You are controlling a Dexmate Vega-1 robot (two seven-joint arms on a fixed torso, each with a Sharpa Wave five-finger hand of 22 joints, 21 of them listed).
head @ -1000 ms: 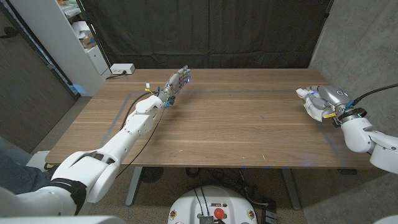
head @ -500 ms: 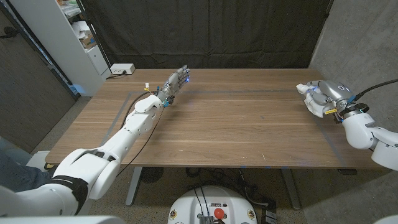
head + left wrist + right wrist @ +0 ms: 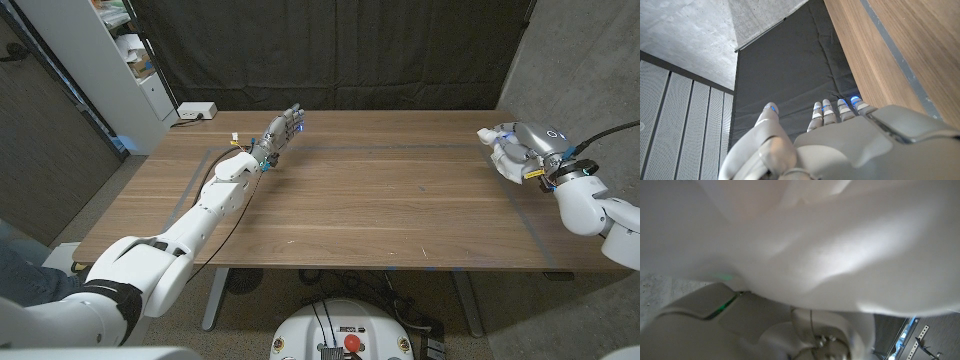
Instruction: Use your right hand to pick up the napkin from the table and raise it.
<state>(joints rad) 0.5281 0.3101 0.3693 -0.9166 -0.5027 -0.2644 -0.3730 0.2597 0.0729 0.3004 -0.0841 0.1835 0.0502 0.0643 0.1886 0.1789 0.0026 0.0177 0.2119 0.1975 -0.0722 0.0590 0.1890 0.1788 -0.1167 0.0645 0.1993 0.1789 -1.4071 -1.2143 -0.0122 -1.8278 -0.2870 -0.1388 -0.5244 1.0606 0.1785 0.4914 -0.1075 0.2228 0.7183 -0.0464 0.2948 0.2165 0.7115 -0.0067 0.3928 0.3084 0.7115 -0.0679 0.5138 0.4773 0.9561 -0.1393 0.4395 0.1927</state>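
Note:
My right hand is at the far right of the table, lifted a little above it, and grips a white napkin that bulges out between its fingers. In the right wrist view the white cloth of the napkin drapes close over the camera, with the hand beneath it. My left hand is stretched out over the far left-middle of the table, fingers straight and apart, holding nothing. The left wrist view shows that hand by the table's far edge.
A white shelf unit stands at the back left. A small white box with a cable sits on the table's back left corner. A black curtain hangs behind the table, and a grey wall closes the right side.
My right hand has risen and moved toward the far edge with the napkin in it. The left arm has stayed still.

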